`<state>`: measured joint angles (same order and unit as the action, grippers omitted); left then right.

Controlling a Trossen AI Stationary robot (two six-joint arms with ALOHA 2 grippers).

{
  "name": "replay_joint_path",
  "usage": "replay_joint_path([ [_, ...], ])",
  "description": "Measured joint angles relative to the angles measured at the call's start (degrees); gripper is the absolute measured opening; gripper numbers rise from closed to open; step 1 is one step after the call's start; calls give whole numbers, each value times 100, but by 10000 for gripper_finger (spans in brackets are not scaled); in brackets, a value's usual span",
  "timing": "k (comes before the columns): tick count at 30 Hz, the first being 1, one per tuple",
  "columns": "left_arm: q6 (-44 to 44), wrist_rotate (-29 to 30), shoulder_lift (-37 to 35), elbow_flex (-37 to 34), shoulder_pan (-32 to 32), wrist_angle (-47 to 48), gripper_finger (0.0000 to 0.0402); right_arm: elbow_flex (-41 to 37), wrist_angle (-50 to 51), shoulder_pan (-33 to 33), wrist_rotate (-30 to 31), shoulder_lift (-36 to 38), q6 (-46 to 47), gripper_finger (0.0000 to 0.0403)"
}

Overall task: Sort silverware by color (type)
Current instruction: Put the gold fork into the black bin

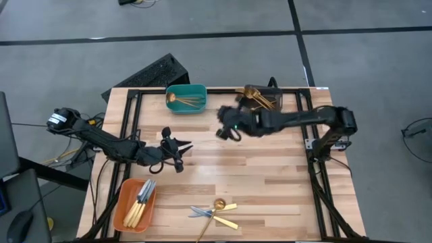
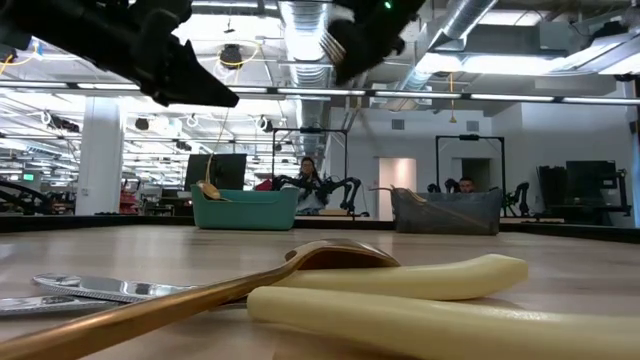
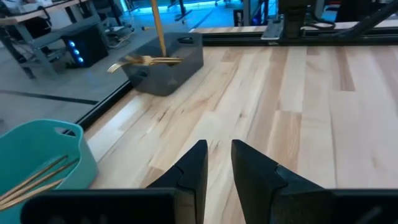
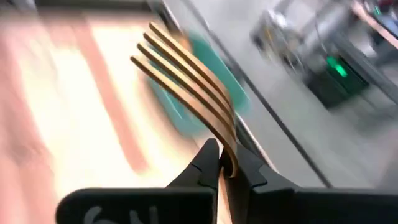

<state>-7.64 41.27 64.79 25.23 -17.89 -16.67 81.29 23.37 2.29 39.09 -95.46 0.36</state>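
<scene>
My right gripper [image 1: 224, 128] hangs above the table's middle, short of the far bins, shut on a gold fork [image 4: 186, 81]. The fork's tines [image 2: 333, 43] also show in the low view. My left gripper [image 1: 178, 154] hovers left of centre; its fingers [image 3: 193, 168] stand a narrow gap apart over bare wood, with nothing between them. More silverware lies in a small pile [image 1: 214, 212] at the near edge: pale-handled knives and a gold spoon [image 2: 330, 255]. Gold pieces lie in the teal bin [image 1: 186, 98], forks in the dark grey bin [image 1: 260, 99], and knives in the orange bin [image 1: 135, 202]. My right gripper pinches the fork between its two fingers at the neck just behind the tines [image 4: 229, 152]. The tines stick out ahead of the fingers, along them. The handle is hidden behind the fingers. The fork is lifted clear of the table.
The teal and dark grey bins stand side by side at the far edge, and the orange bin at the near left corner. A black frame [image 1: 317, 182] runs along the table's sides. Bare wood lies between the pile and the far bins.
</scene>
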Motion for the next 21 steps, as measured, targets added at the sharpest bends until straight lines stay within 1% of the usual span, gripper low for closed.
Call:
replay_joint_path([
  [3, 9, 5, 0, 0, -5, -23, 63, 279, 1319, 521, 39, 75, 46, 29],
  [5, 21, 13, 0, 0, 22, -23, 63, 285, 1688, 891, 116, 83, -89, 29],
  [8, -11, -6, 0, 0, 86, 31, 63, 127, 1878, 1402, 182, 53, -210, 29],
  [15, -219, -9, -2, 0, 219, 504, 64, -232, 1850, 2319, 119, -516, -42, 30],
  [17, -278, -10, -2, 0, 245, 590, 64, -284, 1881, 2539, 121, -680, -23, 41],
  [21, -347, -1, -2, 0, 260, 687, 64, -296, 2048, 2846, 121, -924, 357, 64],
])
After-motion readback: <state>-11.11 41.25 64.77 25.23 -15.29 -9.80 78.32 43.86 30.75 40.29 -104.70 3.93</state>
